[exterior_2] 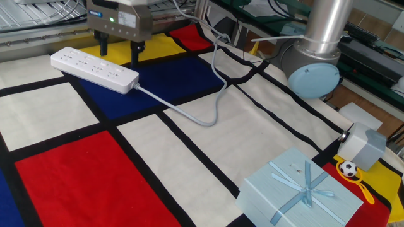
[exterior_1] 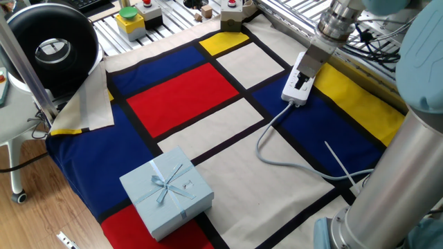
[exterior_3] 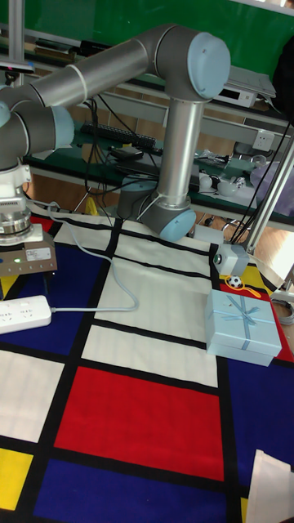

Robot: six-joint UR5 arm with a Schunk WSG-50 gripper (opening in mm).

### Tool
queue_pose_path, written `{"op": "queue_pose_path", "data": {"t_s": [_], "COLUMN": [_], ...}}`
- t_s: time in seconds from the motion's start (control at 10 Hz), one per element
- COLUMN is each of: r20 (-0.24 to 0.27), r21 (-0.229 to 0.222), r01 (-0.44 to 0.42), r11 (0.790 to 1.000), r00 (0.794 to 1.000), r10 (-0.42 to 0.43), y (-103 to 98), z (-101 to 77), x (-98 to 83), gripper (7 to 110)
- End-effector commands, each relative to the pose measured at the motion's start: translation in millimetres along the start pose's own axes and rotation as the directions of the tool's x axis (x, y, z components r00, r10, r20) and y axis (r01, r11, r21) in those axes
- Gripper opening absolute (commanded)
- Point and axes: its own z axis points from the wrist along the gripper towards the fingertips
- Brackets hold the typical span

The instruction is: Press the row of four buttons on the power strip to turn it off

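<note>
- Power strip lies flat on the patterned cloth over the tabletop, far left in the other fixed view, across the white and blue panels. Its grey cord leaves the near end and loops rightward.
- Tool hangs just above the cord-side half of the strip, apart from it. I see a clear gap between the two fingers; they straddle nothing and hold nothing.
- Row of four buttons: I cannot make them out against the white face in any view. Risk: I aim by guess, and a fingertip lands on a socket hole or between buttons, so nothing switches.
- Risk: with the fingers spread, one tip may bear on the strip's edge, tipping the bar or sliding it on the cloth; every later press in the row would then be off.
- Risk: the strip is light and unclamped, and the cloth may wrinkle, so a push with any sideways component drags it.
- Cord loop: a shifted strip would tug it, and its stiffness could swing the bar.
- Gift box, far right, sits well apart; no concern there.
</note>
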Motion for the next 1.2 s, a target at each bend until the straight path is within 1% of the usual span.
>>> {"op": "queue_pose_path", "data": {"t_s": [0.0, 0.5, 0.7, 0.8, 0.9, 1.0, 1.1], "r20": [0.013, 0.023, 0.043, 0.052, 0.064, 0.073, 0.08], "r21": [-0.002, 0.003, -0.019, -0.037, -0.029, -0.002, 0.012], "r01": [0.022, 0.036, 0.045, 0.043, 0.043, 0.05, 0.049], "r11": [1.0, 0.999, 0.999, 0.998, 0.999, 0.999, 0.999], "r00": [1.0, 0.999, 0.998, 0.998, 0.997, 0.996, 0.996], "r10": [-0.022, -0.036, -0.044, -0.041, -0.041, -0.049, -0.05], "y": [-18, -33, -32, -27, -28, -35, -37], "z": [-3.8, 3.6, 7.4, 5.0, 3.1, 3.2, 4.2], "x": [-14.8, -21.0, -22.4, -23.4, -26.0, -28.6, -30.5], "gripper": [66, 66, 66, 66, 88, 88, 88]}}
